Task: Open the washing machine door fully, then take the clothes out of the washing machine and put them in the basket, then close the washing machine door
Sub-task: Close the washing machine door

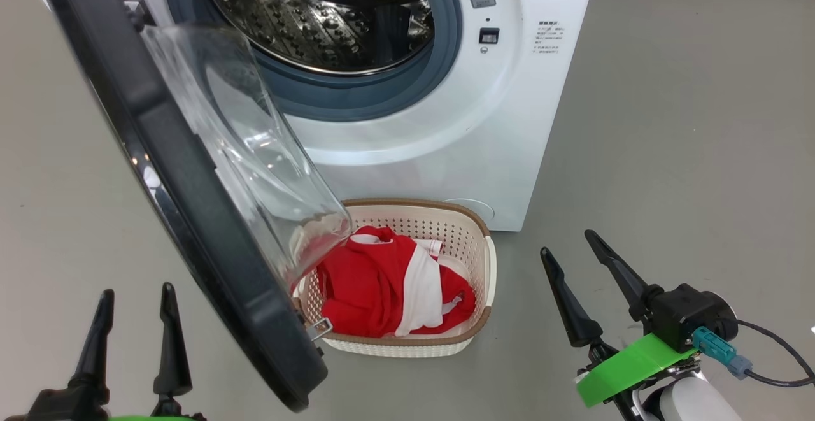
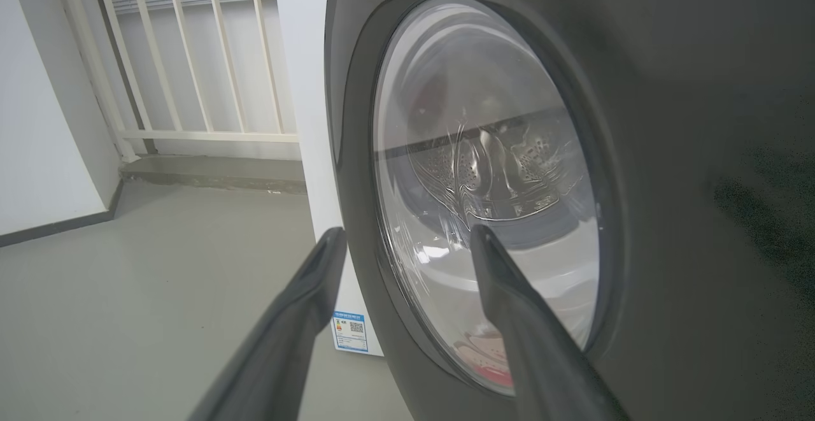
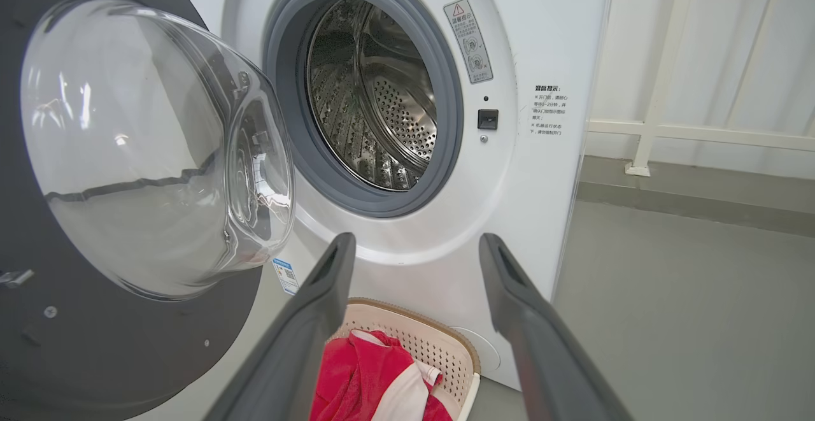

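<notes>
status: both tools stand open and empty. left tool (image 1: 137, 292) sits low at the outer face of the washing machine door (image 1: 204, 230); in its wrist view one finger lies before the glass window and the other past the door's edge. right tool (image 1: 568, 243) hovers over the floor (image 1: 668, 153), right of the basket (image 1: 461, 236) and apart from it.

location: clothes (image 1: 375, 287) lie heaped in the basket, which stands on the floor against the foot of the washing machine (image 1: 446, 153). what shows of the drum (image 1: 318, 20) looks bare. the door stands swung out, its glass bowl overhanging the basket's left end. judged: unloading done, closing not yet done.

risks noted:
- a push on the bulging glass instead of the black rim may let a finger slide off the smooth curve, leaving the door half shut or unlatched.
- the red heap rises near the bowl's underside; whether they touch cannot be told. the swinging bowl may catch the fabric and drag it out, or nudge the light basket.
- a weak push may bring the door to the grey ring (image 3: 446, 109) without the latch catching.
- the right tool faces the opening; if it strays into the door's path, it gets struck or pinched.
- the drum's lowest near part is hidden, so an overlooked garment cannot be ruled out.
</notes>
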{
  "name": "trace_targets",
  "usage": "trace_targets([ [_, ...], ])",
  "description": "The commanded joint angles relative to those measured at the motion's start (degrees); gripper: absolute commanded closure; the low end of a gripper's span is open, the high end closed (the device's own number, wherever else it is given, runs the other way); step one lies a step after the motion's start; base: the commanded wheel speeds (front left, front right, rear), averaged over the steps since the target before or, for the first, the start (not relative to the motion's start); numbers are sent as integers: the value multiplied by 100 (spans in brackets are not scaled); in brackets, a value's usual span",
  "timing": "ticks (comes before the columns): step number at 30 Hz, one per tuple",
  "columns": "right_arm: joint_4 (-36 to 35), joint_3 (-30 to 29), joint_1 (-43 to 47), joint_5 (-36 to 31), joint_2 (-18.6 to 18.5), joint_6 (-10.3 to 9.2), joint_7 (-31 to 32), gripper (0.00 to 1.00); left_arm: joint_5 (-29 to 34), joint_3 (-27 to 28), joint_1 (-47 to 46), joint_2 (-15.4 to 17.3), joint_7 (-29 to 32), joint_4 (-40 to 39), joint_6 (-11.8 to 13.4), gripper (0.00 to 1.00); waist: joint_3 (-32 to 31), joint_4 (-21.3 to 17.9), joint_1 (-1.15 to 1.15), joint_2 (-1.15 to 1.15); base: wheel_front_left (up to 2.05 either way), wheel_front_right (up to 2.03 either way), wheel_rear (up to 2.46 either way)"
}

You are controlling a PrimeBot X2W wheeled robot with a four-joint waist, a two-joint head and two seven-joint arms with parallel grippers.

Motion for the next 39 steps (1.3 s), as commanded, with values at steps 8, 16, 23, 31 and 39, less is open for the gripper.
trace_targets([
  [8, -141, 154, -97, -78, -33, 26, -37, 0, 144, 221, -106, -6, -68, -54, -55, 0, 44, 37, 0, 0, 0, 0, 0],
  [16, -144, 179, -123, -68, -84, 26, -37, 0, 161, 229, -142, -42, -69, 36, -93, 0, 37, 73, 0, 0, 0, 0, 0],
  [23, -145, 188, -115, -64, -79, 26, -37, 0, 164, 275, -196, -58, -69, 57, -108, 0, 64, 88, 0, 0, 0, 0, 0],
  [31, -164, 191, -122, -74, -82, 26, -37, 0, 110, 295, -270, -70, -69, 68, -66, 9, 111, 94, 0, 0, 0, 0, 0],
  [39, -147, 210, -105, -53, -111, 26, -37, 0, -2127, 332, -536, -76, -45, -130, -58, 100, 53, 100, 0, 0, 0, 0, 0],
])
